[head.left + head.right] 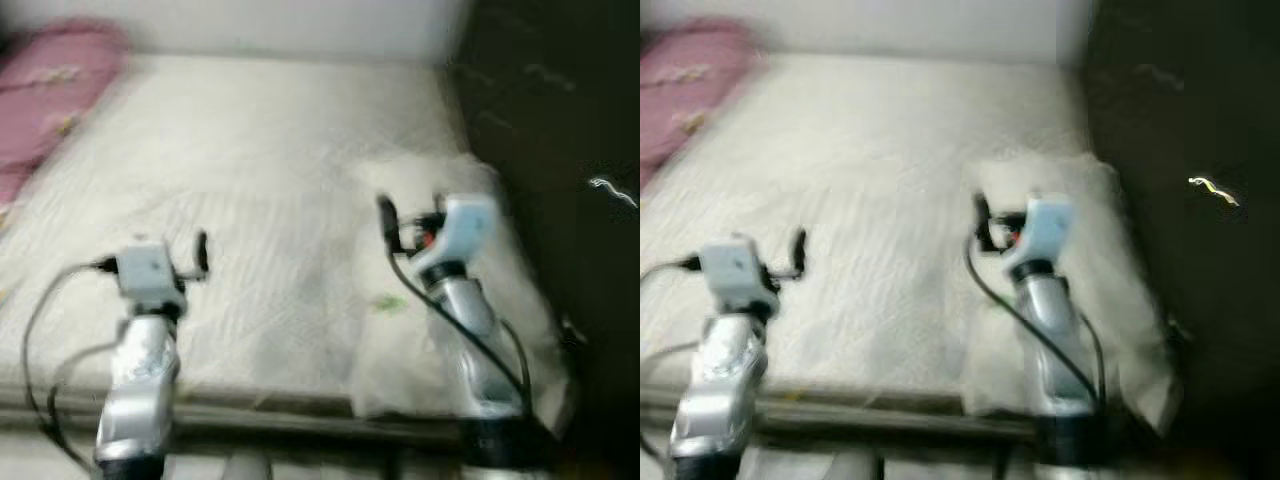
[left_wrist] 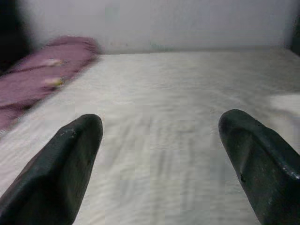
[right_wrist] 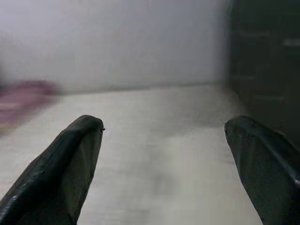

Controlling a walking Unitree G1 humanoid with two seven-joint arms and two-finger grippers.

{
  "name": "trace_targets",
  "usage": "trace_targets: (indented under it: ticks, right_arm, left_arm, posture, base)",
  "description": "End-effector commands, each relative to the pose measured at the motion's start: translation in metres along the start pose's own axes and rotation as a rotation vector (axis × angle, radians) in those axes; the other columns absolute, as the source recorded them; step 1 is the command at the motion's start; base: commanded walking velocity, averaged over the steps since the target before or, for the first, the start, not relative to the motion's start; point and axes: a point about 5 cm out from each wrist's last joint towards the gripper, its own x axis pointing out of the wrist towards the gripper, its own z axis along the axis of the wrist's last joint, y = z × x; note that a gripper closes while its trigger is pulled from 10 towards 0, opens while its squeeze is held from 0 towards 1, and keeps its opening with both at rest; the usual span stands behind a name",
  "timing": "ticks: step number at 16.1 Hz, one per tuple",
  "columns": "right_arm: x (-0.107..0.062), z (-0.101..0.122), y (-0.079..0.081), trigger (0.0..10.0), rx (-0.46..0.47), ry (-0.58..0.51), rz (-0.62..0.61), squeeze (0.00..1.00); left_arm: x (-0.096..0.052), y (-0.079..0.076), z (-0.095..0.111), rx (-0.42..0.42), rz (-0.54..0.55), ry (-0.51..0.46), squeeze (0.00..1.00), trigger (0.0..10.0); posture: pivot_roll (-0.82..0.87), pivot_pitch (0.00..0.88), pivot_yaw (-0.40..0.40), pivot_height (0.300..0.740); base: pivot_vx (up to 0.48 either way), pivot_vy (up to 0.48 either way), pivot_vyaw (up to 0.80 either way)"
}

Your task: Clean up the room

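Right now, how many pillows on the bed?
2: a pink pillow at the bed's far left corner, a white pillow along the right edge under the right gripper. Blurred, others may be hidden.

A white quilted cloth bedcover (image 1: pixel 260 200) is showing a matt, stitched texture, with a soft pink fabric pillow (image 1: pixel 50 90) lying on it. The arms are gleaming silver metal, and the left gripper (image 2: pixel 159 164) fingers (image 2: pixel 61 168) are looking like smooth matt black plastic.

Home bedroom, white quilted mattress (image 1: pixel 250 200), pink pillow (image 1: pixel 50 90) by pale wall (image 1: pixel 300 25), dark wardrobe (image 1: pixel 560 120)
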Motion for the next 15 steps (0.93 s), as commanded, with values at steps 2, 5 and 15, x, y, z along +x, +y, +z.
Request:
trace_targets:
  ticks: [2, 5, 15]
  right_arm:
    - [-0.0035, -0.0050, -0.0108, 10.0, -0.034, 0.044, -0.079, 0.00]
    - [-0.0057, -0.0066, -0.0099, 10.0, -0.032, 0.063, -0.087, 0.00]
    - [0.0017, -0.0064, -0.0095, 10.0, -0.086, 0.091, -0.068, 0.00]
  left_arm:
    - [-0.0065, -0.0009, -0.0039, 0.031, -0.038, 0.024, 0.00, 10.0]
    - [-0.0071, -0.0039, -0.0041, 0.008, -0.079, 0.031, 0.00, 10.0]
    - [-0.0082, -0.0106, -0.0023, -0.039, -0.135, 0.044, 0.00, 10.0]
  posture:
    - [-0.02, 0.000, 0.033, 0.740]
    - [-0.03, 0.000, 0.025, 0.740]
    - [-0.02, 0.000, 0.001, 0.740]
  base:
    - [0.000, 0.000, -0.21]
    - [0.000, 0.000, 0.00]
    - [0.000, 0.033, 0.00]
